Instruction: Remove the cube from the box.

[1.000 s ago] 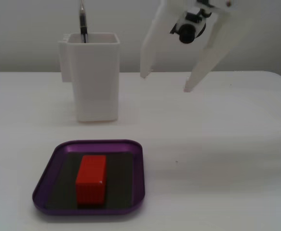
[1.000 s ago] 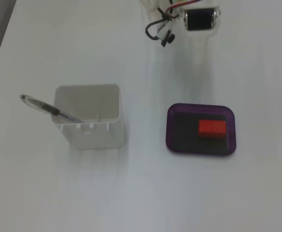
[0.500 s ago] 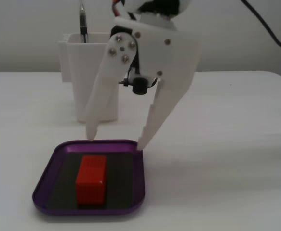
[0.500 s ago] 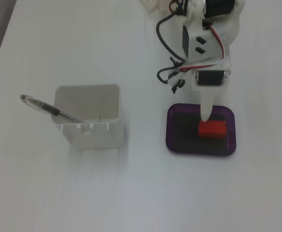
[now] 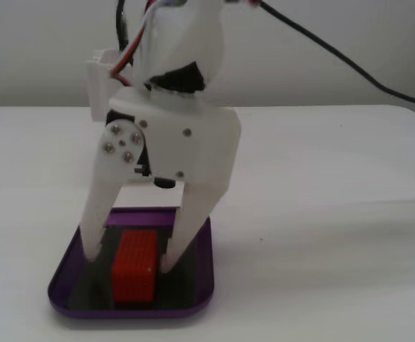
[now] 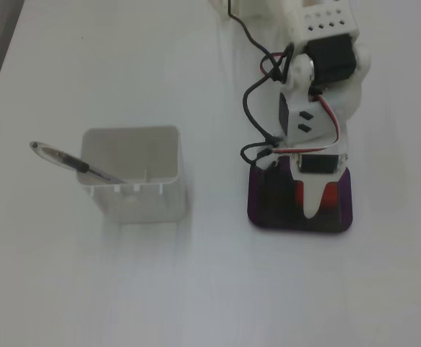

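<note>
A small red cube (image 5: 136, 265) is seen lying on the dark bottom of a shallow purple box (image 5: 200, 274), which rests on a white table (image 5: 335, 214). In the low fixed view that faces the arm, the cube is placed between the two white fingers of the gripper (image 5: 129, 261), which is lowered into the box from above. The jaws are spread wider than the cube. In that view the fingertip on the left is set down on the box floor with a clear dark gap between it and the cube, while the one on the right is seen just beside the cube's right face; whether it actually touches cannot be told. Nothing is gripped, and the cube sits flat on the box bottom with its long side running toward the camera. In the fixed view from above, the gripper (image 6: 313, 206) is seen pointing down over the box (image 6: 262, 210), and only strips of the cube (image 6: 329, 195) are shown, on both sides of one white finger. Black and red cables (image 6: 257, 101) are looped along the arm. Well apart to the left in that view, a tall white container (image 6: 134, 181) is set on the table (image 6: 87, 289), with a pen (image 6: 76, 165) leaned across its rim.
</note>
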Robot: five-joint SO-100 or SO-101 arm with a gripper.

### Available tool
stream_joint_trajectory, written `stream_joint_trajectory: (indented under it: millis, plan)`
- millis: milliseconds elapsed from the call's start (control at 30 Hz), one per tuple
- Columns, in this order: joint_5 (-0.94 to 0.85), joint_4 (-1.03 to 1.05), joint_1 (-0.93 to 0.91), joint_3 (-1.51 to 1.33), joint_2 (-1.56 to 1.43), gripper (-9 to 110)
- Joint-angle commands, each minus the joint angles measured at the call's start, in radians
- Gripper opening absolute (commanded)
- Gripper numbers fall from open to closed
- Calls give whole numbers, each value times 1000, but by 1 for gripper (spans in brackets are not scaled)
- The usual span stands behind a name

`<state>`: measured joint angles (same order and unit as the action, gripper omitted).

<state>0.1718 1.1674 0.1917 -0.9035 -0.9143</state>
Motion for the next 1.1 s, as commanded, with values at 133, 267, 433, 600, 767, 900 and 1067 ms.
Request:
stream_joint_trajectory:
  millis: [133, 267, 433, 600, 767, 900, 1067]
  plan:
    - [-6, -12, 6, 63, 15, 5]
    - [-5, 2, 8, 126, 8, 0]
    - [-5, 126, 9, 265, 5, -1]
    - [-6, 347, 5, 517, 5, -1]
    - [-6, 538, -3, 727, 3, -1]
    - [-31, 541, -25, 713, -48, -1]
    - [-64, 540, -40, 482, -169, -1]
